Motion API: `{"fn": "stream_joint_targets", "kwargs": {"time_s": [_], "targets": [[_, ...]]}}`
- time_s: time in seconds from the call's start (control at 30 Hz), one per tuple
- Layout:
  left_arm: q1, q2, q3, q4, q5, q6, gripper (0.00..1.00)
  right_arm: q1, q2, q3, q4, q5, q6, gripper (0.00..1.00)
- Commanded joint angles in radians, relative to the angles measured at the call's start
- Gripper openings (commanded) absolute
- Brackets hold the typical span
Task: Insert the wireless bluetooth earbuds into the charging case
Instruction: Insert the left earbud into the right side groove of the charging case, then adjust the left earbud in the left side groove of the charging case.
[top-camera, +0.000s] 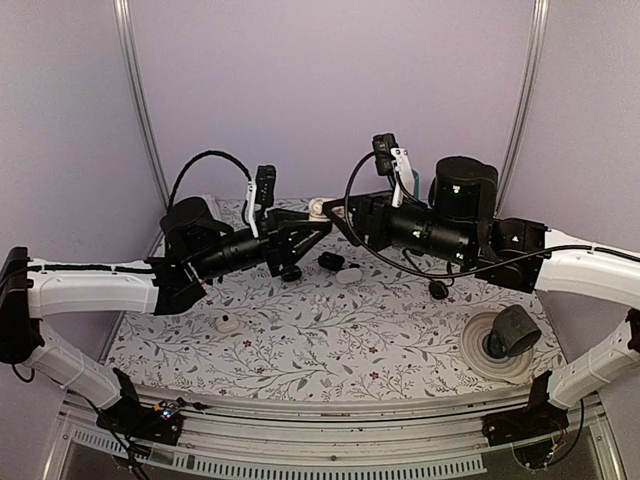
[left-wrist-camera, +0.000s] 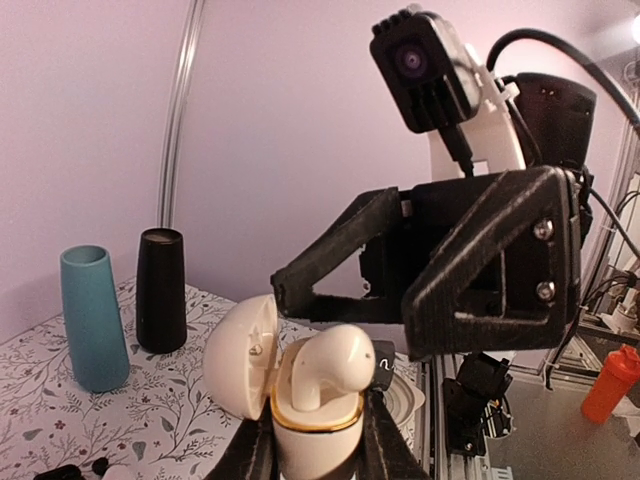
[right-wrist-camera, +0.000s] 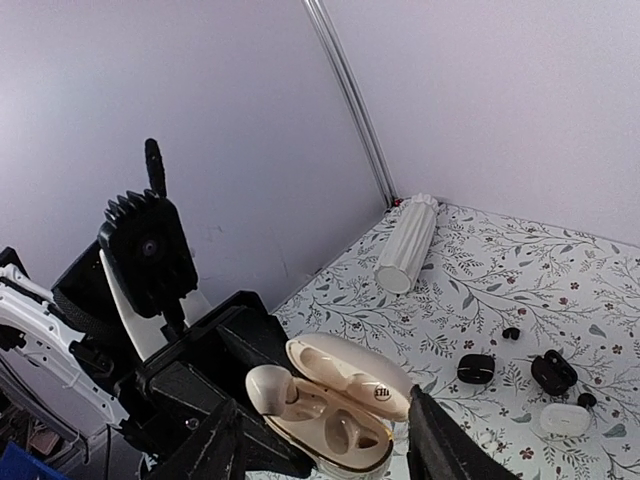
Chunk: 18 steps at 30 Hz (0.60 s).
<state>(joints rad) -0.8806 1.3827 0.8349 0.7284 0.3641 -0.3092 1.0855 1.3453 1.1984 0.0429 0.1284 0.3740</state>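
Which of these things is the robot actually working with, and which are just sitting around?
In use:
white glossy pebble-shaped charging case, lid open
small white glossy earbud, sitting in it

Lying about:
teal tapered vase
black tumbler
white ribbed cylinder, on its side
small black rounded pieces
orange plastic bottle

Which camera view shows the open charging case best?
The right wrist view: it looks into the open case, where one earbud sits and the other well looks empty. The left wrist view shows it from the side, held by the left tool. In the top view it is only a small white spot.
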Motion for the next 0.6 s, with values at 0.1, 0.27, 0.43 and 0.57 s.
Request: {"fn": "stream_joint_targets", "kwargs": {"time_s": [0.1, 0.27, 0.43, 0.57], "targets": [[0.013, -0.016, -0.002, 0.027, 0.019, 0.018, 0.0, 0.0, 0.016, 0.148, -0.159, 0.079, 0.025, 0.64], [0.014, -0.013, 0.005, 0.017, 0.024, 0.018, 0.0, 0.0, 0.032, 0.164, -0.182, 0.051, -0.01, 0.84], [0.014, -0.009, 0.011, 0.006, 0.033, 0.022, 0.0, -0.001, 0.068, 0.226, -0.278, 0.096, -0.011, 1.0], [0.014, -0.004, 0.013, 0.004, 0.039, 0.022, 0.0, -0.002, 0.098, 0.263, -0.331, 0.116, 0.009, 0.99]]}}
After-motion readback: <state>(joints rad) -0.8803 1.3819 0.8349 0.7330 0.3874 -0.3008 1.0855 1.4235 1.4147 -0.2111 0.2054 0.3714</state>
